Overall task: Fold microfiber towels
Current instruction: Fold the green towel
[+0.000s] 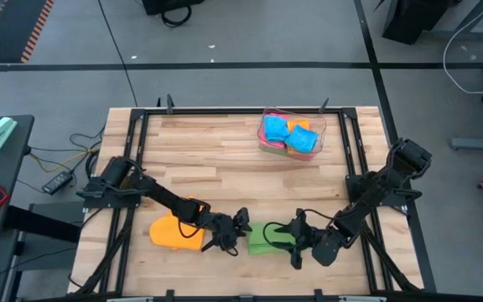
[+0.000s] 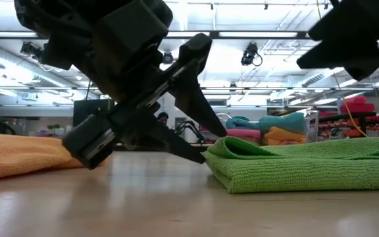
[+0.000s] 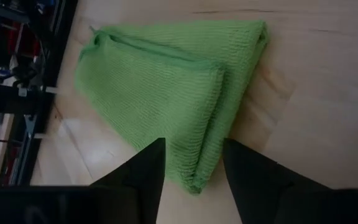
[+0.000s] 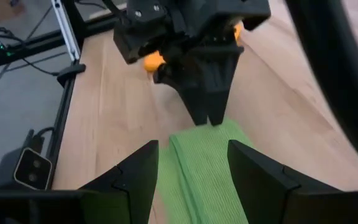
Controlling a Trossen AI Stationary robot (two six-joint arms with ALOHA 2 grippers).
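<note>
A green microfiber towel (image 1: 265, 239) lies folded in several layers flat on the table near its front edge, between my two grippers. My left gripper (image 1: 240, 231) stands open at the towel's left end, and that narrow folded end (image 3: 194, 180) shows between its fingers. My right gripper (image 1: 296, 237) hovers open above the towel's right part, with the towel (image 4: 207, 168) showing in the gap between its fingers. An orange towel (image 1: 173, 232) lies flat under my left arm. My left gripper comes slanting down from the table's left, rolled so that one finger stands above the other. Its lower fingertip (image 2: 201, 158) is down at the table, right beside the towel's left edge (image 2: 210, 161). I cannot tell whether it touches the cloth.
A clear tray (image 1: 324, 126) at the far right of the table holds blue, orange and pink towels. Black frame rails run along the table's left and right sides. Bare wood lies between the tray and the green towel.
</note>
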